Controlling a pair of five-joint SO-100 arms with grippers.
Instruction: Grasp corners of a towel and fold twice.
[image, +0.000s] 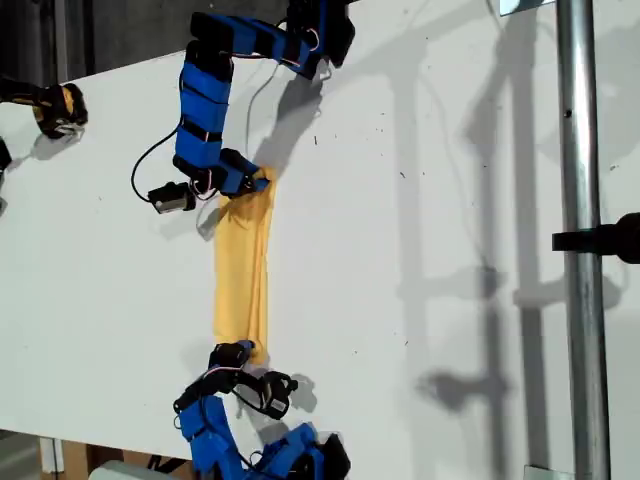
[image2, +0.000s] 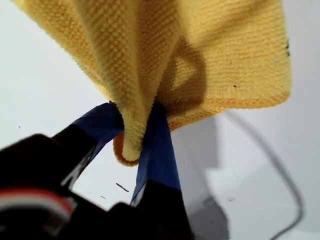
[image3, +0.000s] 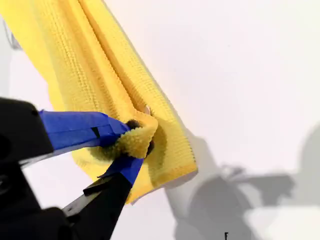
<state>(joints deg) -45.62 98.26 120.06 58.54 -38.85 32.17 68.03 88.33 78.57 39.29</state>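
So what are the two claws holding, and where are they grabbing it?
Both hold the yellow towel. My first claw pinches a bunched fold at one end; my second claw pinches a bunched bit at the other end, so it stretches between them.

**Towel stretched into a narrow band**

The yellow-orange towel (image: 243, 268) ran from twelve to six o'clock on the white table (image: 420, 250), bunched lengthwise with folds along it. Each end was gathered and pinched, a rounded corner (image2: 127, 152) pinched.
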